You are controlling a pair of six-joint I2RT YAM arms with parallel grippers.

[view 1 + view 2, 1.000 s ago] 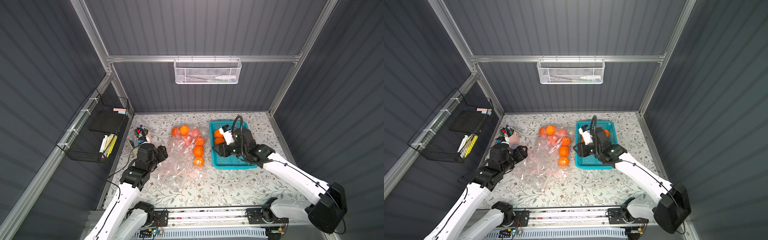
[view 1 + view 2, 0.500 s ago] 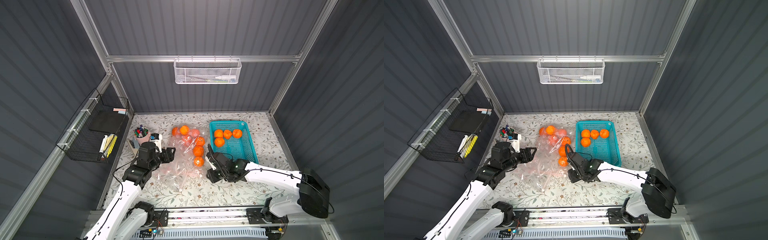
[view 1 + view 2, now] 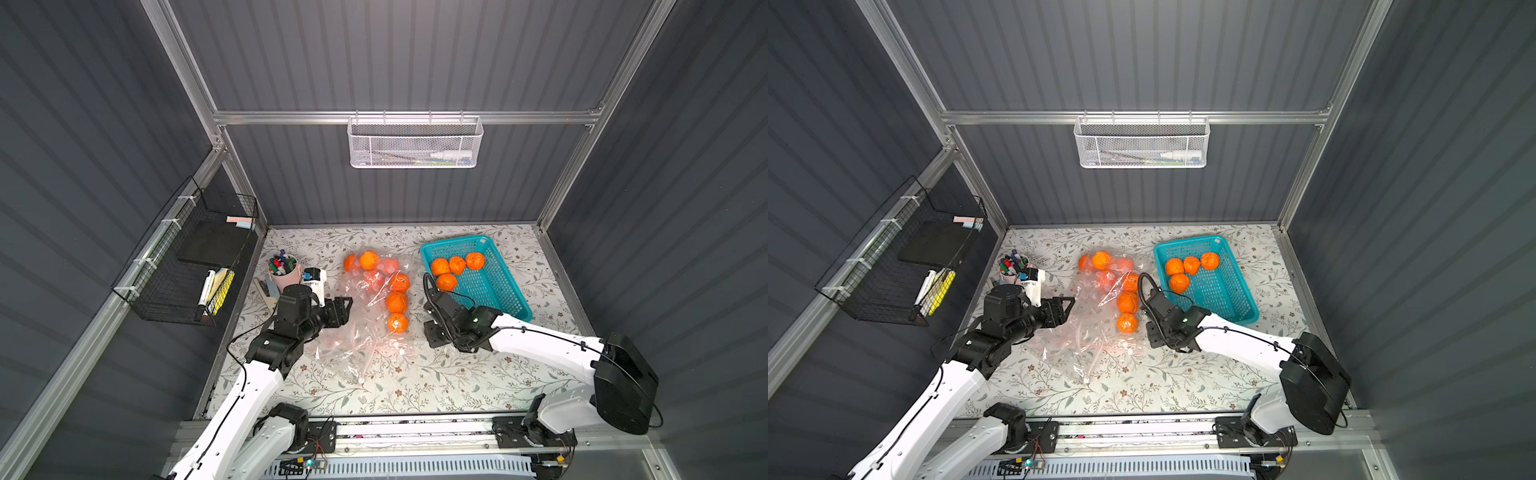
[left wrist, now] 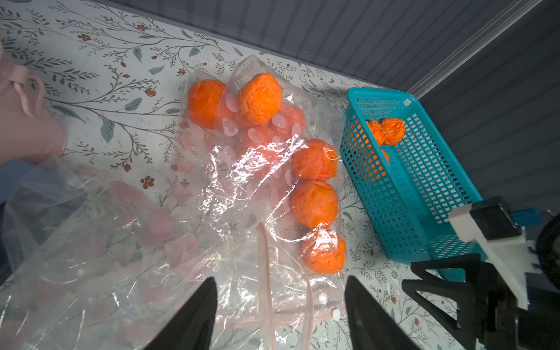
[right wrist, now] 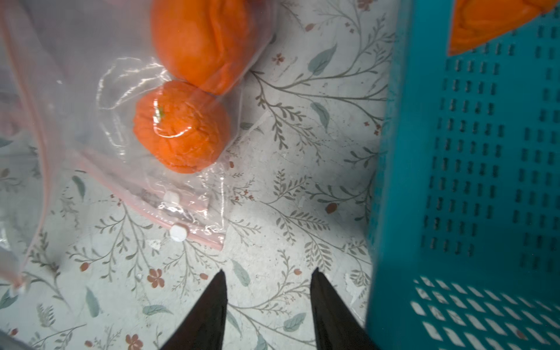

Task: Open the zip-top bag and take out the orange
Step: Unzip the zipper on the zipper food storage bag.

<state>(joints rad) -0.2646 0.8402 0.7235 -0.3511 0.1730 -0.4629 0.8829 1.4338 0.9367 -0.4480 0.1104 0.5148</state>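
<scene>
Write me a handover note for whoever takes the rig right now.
Left gripper: open, empty, over the crumpled zip-top bag.
Right gripper: open, empty, low over the table between bag and teal basket.
Done: four oranges lie in the basket.
Left: several oranges are bagged; the nearest orange lies by the zip slider.

I'm looking into a booth closed in by dark grey ribbed walls (image 3: pixel 395 62) set in a bare aluminium frame (image 3: pixel 286 117). A white mesh basket (image 3: pixel 415 143) hangs from the back crossbar, and a black wire basket (image 3: pixel 187 266) is strapped to the left-hand rail. The tabletop (image 3: pixel 415 386) is pale with a print of leafy sprigs and small flowers, lit brightest toward its front edge, where a metal rail (image 3: pixel 415 428) runs across.
</scene>
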